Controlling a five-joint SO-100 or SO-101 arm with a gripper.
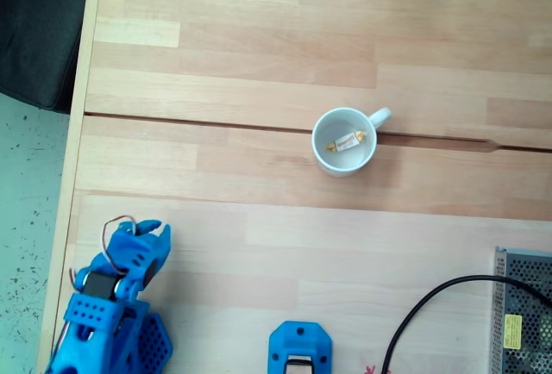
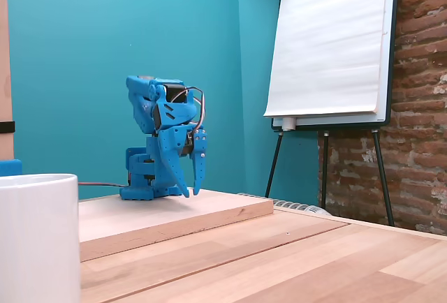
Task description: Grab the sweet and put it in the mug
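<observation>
The white mug [image 1: 318, 152] stands near the middle of the wooden table, handle toward the upper right. The sweet [image 1: 347, 142] lies inside it on the white bottom, a small white and yellow wrapper with twisted ends. In a fixed view from table level, the mug's wall [image 2: 35, 240] fills the near left corner and its inside is hidden. My blue gripper [image 1: 157, 231] is folded back at the table's lower left, far from the mug. That low view shows the gripper [image 2: 192, 193] pointing down over a raised board, its fingertips a narrow gap apart with nothing between them.
A metal mesh box [image 1: 523, 314] and a black cable [image 1: 423, 305] sit at the lower right. A blue part [image 1: 300, 350] lies at the bottom edge. The table's left edge [image 1: 79, 133] drops to the floor. A flipchart easel [image 2: 328, 45] stands behind.
</observation>
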